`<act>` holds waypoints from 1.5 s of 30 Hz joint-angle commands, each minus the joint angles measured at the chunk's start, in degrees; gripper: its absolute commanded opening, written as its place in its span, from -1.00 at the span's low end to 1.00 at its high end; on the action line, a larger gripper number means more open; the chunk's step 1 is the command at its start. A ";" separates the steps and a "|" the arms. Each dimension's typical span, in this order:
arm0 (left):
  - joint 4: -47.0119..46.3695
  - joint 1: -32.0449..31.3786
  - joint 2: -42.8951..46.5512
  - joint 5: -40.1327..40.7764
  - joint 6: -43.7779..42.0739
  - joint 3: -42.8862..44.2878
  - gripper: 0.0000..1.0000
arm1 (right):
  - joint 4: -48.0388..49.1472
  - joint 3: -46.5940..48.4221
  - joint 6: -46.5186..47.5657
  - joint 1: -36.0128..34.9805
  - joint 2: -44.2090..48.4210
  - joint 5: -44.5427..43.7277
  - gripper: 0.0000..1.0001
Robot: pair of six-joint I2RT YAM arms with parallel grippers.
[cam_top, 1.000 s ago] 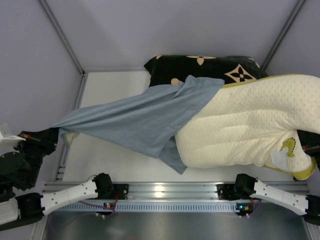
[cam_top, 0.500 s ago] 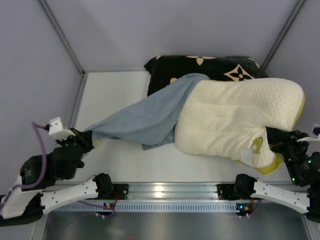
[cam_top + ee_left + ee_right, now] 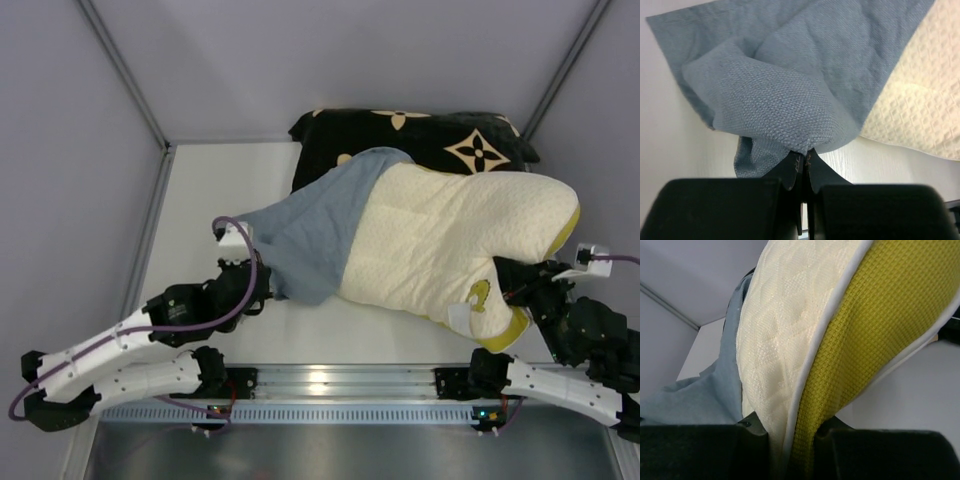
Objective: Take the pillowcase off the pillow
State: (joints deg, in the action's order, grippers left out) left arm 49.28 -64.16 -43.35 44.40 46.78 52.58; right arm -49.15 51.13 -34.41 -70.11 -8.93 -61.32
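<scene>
The cream knit pillow point(image 3: 450, 235) lies across the right half of the table, its yellow-green edge point(image 3: 880, 315) rising from my right gripper point(image 3: 790, 437). That gripper point(image 3: 512, 283) is shut on the pillow's near right corner, close to the small emblem point(image 3: 480, 293). The grey-blue pillowcase point(image 3: 305, 230) is bunched over the pillow's left end. My left gripper point(image 3: 262, 285) is shut on a fold of it, and the cloth point(image 3: 790, 75) bulges over the pinched jaws point(image 3: 804, 159). In the left wrist view the pillow point(image 3: 925, 110) shows bare at right.
A black cushion with tan flower motifs point(image 3: 420, 135) lies at the back, partly under the pillow. Grey enclosure walls with slanted posts point(image 3: 125, 75) close in the left, right and back. A metal rail point(image 3: 330, 380) runs along the near edge.
My left gripper has moved right and inward, toward the pillow, bunching the once-stretched pillowcase. My right gripper has carried the pillow's corner leftward into the frame.
</scene>
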 commanded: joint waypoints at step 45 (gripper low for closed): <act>-23.35 18.19 -64.84 -15.13 -27.28 45.25 -0.32 | -2.53 0.11 -6.72 -0.91 1.37 17.73 -1.00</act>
State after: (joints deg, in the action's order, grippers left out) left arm 28.56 -47.27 -107.90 30.70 19.66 96.64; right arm -54.33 49.91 -39.72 -70.11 -7.20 -45.74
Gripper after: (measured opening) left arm 0.427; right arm 0.118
